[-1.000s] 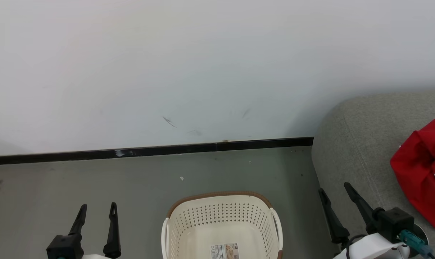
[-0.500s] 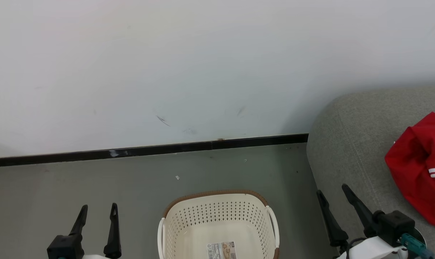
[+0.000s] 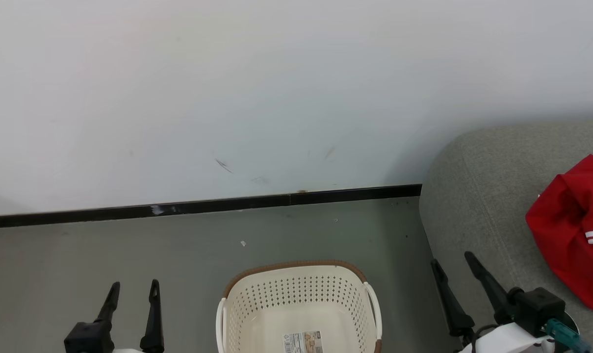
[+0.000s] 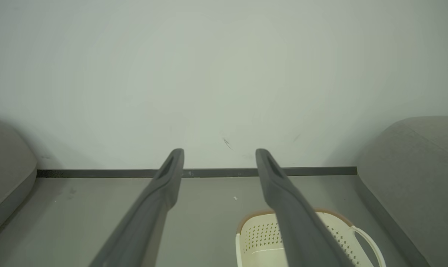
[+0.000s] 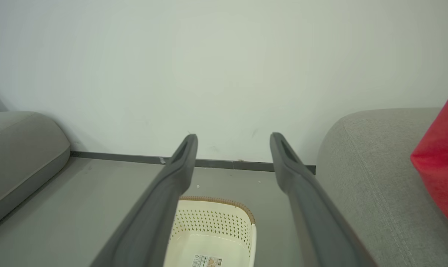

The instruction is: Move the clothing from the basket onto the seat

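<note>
Since the basket (image 3: pixel 298 294) looks bare and the clothing (image 3: pixel 571 230) lies on the seat (image 3: pixel 477 196), back from its corner, the task seems done, leaving the spread, empty left gripper (image 3: pixel 134 287) and right gripper (image 3: pixel 451 260) nothing to fetch.

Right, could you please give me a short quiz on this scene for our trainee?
1. True or false: the clothing lies on the seat.
2. What shows on the floor of the basket? A) a paper label B) a towel C) a cup
3. How do the jaws of the left tool and the right tool stand?
Key: 1 true; 2 A; 3 open, both holding nothing.
</note>
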Tool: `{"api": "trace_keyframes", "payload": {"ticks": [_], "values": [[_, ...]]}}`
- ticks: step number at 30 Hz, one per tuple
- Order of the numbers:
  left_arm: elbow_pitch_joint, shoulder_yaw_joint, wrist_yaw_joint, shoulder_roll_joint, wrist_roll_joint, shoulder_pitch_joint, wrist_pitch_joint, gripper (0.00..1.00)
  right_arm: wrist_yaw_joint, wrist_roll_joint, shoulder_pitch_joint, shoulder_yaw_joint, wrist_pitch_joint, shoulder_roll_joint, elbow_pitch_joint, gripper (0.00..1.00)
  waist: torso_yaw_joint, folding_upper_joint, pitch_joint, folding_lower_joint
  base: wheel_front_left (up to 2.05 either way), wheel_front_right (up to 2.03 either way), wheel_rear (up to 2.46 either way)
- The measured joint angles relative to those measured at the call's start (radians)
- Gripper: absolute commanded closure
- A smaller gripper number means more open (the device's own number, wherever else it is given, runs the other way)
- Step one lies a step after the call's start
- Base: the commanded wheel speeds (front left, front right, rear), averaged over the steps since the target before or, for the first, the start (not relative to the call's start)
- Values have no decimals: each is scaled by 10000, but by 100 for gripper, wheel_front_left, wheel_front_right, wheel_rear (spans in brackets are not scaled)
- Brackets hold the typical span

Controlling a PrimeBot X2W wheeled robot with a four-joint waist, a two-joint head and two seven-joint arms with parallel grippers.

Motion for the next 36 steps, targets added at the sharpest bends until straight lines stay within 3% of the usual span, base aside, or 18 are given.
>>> {"api": "trace_keyframes", "payload": {"ticks": [1, 13, 26, 36], "values": [[36, -4, -25, -10, 0, 8, 0, 100, -4, -4, 7, 10, 2, 6, 44, 100, 1, 0, -1, 0, 0, 0, 0], [527, -79, -123, -466, -468, 319, 140, 100, -6, 428, 559, 224, 19, 94, 445, 100, -5, -1, 15, 0, 0, 0, 0], [431, 385, -518, -648, -2088, 318, 535, 100, -6, 2755, 745, 186, 159, 94, 150, 100, 31, 0, 84, 6, 0, 0, 0], [407, 807, -886, -798, -3327, 308, 955, 100, -6, 4560, 703, -38, 523, 27, 295, 100, 66, 0, 79, 71, 0, 0, 0]]}}
